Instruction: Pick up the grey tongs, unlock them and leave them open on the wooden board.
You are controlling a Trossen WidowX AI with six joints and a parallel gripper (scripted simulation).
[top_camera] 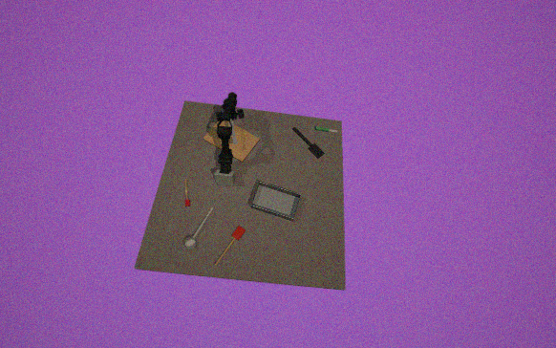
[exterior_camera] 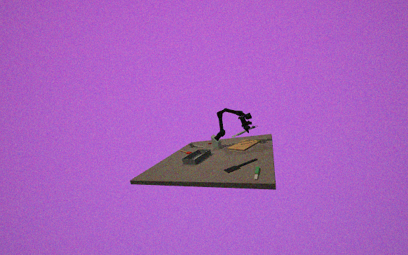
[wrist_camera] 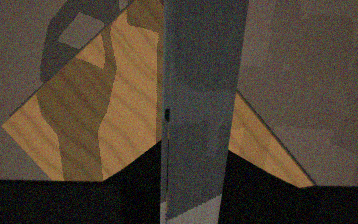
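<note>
My gripper (exterior_camera: 247, 130) (wrist_camera: 186, 147) is shut on the grey tongs (exterior_camera: 238, 134) (wrist_camera: 202, 65) and holds them in the air above the wooden board (top_camera: 250, 141) (exterior_camera: 238, 146) (wrist_camera: 130, 85). In the exterior view the tongs slant, with the end toward the arm's base lower and the far end higher. In the wrist view they run from top to bottom between the black fingers, and their arms look close together. Which end is the tips, and the state of the lock, I cannot tell. In the top view the arm mostly hides the tongs. The roasting tin (top_camera: 275, 200) (exterior_camera: 188, 161) is empty.
A black spatula (top_camera: 316, 150) (exterior_camera: 231, 169) and a green-handled tool (top_camera: 323, 128) (exterior_camera: 257, 170) lie to the right of the board in the top view. A red spatula (top_camera: 239, 232), a pale ladle (top_camera: 190, 243) and a small red-tipped tool (top_camera: 187, 203) lie on the other side of the arm's base.
</note>
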